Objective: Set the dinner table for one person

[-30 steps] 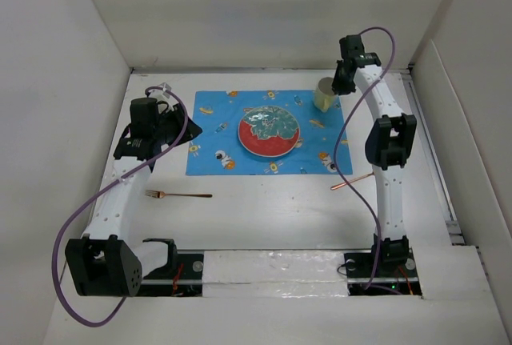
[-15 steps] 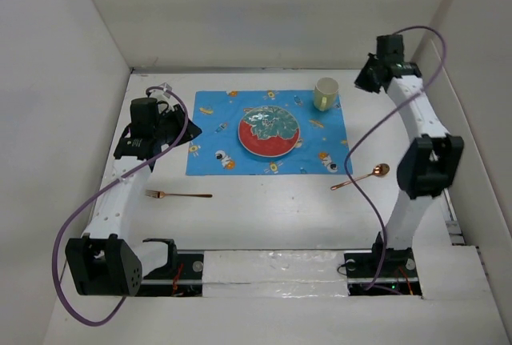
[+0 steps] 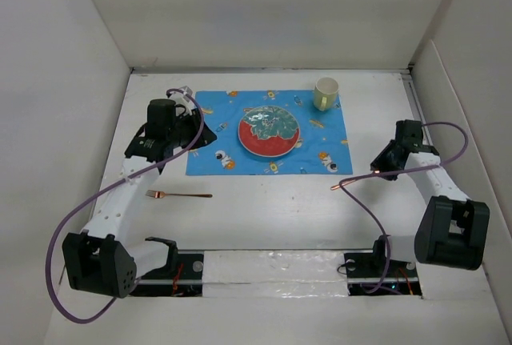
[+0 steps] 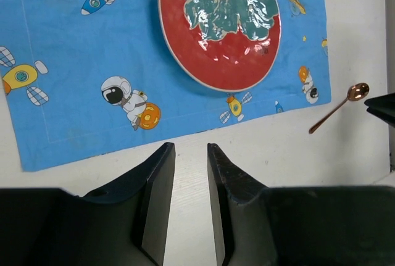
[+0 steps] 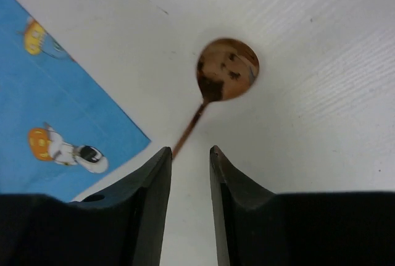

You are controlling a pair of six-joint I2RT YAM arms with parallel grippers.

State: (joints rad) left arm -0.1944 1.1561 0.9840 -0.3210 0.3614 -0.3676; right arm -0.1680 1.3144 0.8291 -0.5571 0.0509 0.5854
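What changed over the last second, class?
The right end effector swung from the mug back toward the near edge, now open over the spoon. The left end effector edged toward the mat. Mug, plate, fork and spoon stayed put.

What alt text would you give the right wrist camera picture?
A copper spoon lies on the white dinner table, its handle pointing toward the slightly parted, empty right tool. A corner of a blue astronaut-print mat shows at left.

We log the copper spoon [image 5: 223, 74] lying just ahead of the right gripper [image 5: 187, 152]. The blue mat [image 4: 74, 74], bearing the red plate [image 4: 219, 37], lies ahead of the left gripper [image 4: 189, 149].
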